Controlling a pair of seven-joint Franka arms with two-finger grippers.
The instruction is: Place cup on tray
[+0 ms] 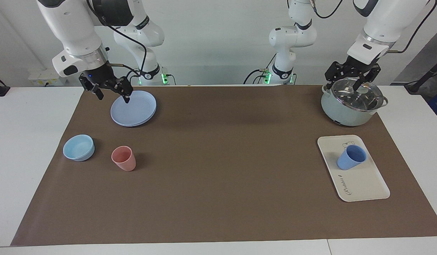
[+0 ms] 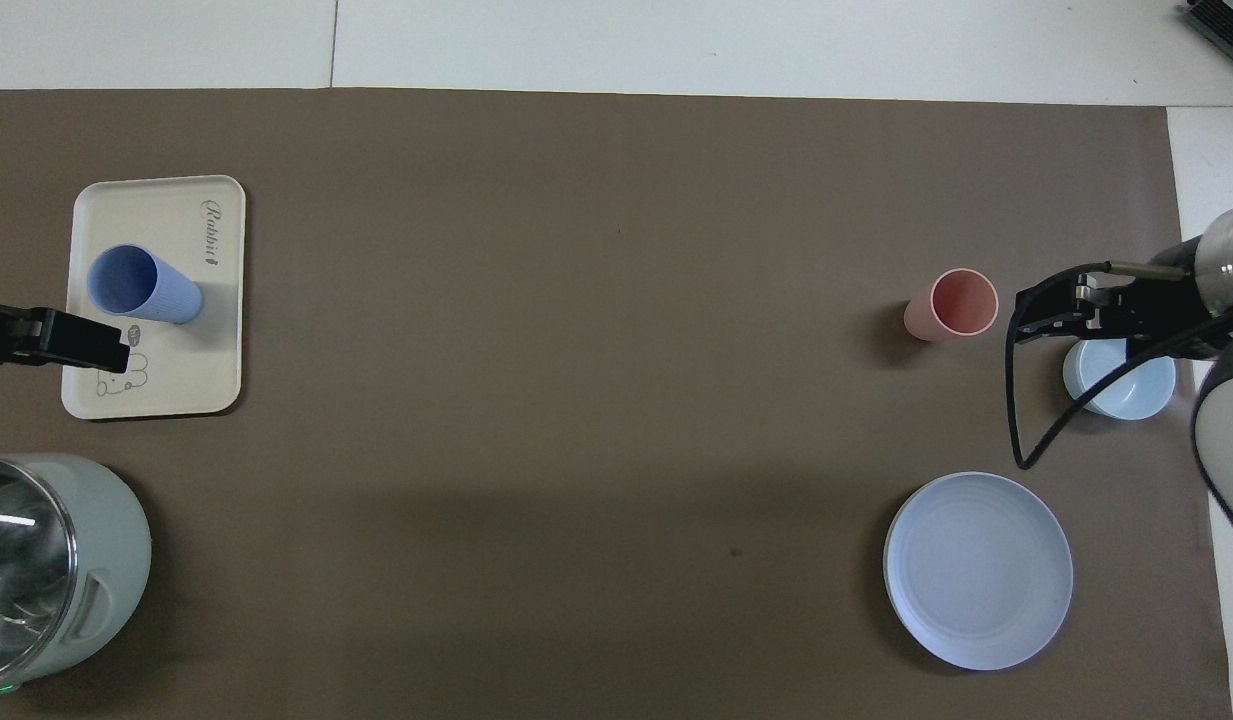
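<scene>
The periwinkle-blue cup [image 1: 350,158] [image 2: 141,285] stands mouth up on the cream tray [image 1: 364,184] [image 2: 181,385], toward the left arm's end of the table. Its spot is near the middle of the tray. My left gripper [image 1: 348,83] [image 2: 76,342] hangs open and empty high over the table, near the cup. At the other end of the table, my right gripper [image 1: 113,96] [image 2: 1051,312] is raised near the salmon-pink tumbler, open with nothing in it.
A grey-green pot [image 1: 347,111] [image 2: 46,560] with a glass lid stands nearer to the robots than the tray. Toward the right arm's end are a round blue plate [image 1: 135,109] [image 2: 978,570], a light-blue bowl [image 1: 78,147] [image 2: 1126,388] and a salmon-pink tumbler [image 1: 123,158] [image 2: 951,305].
</scene>
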